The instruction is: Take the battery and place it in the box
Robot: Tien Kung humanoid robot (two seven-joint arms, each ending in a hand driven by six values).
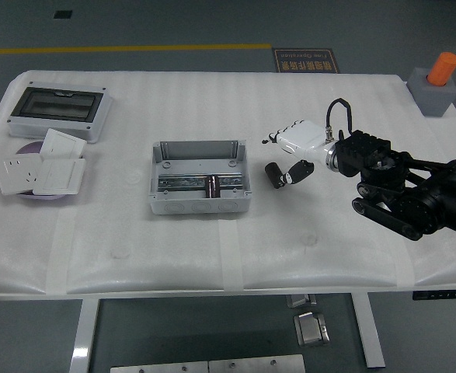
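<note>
- Right now your small black cylindrical battery [273,174] lies on the white padded surface [313,256], between the grey open-topped box [200,178] and the right hand [291,154].
- That white right hand holds nothing, fingers spread above, thumb beside the battery.
- Judge it rigid, light, smooth, apt to roll; pinch across its middle.

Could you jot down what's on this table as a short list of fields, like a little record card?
Working hand: right hand, reaching in from the right, fingers spread, holding nothing
Battery: small dark cylinder lying on the table just under that hand, right of the box
Box: open grey box mid-table, one dark battery already inside
Far left: grey enclosure with a clear lid; white socket plates in front of it
Far right corner: grey block with an orange cap
Left hand: not visible
</note>
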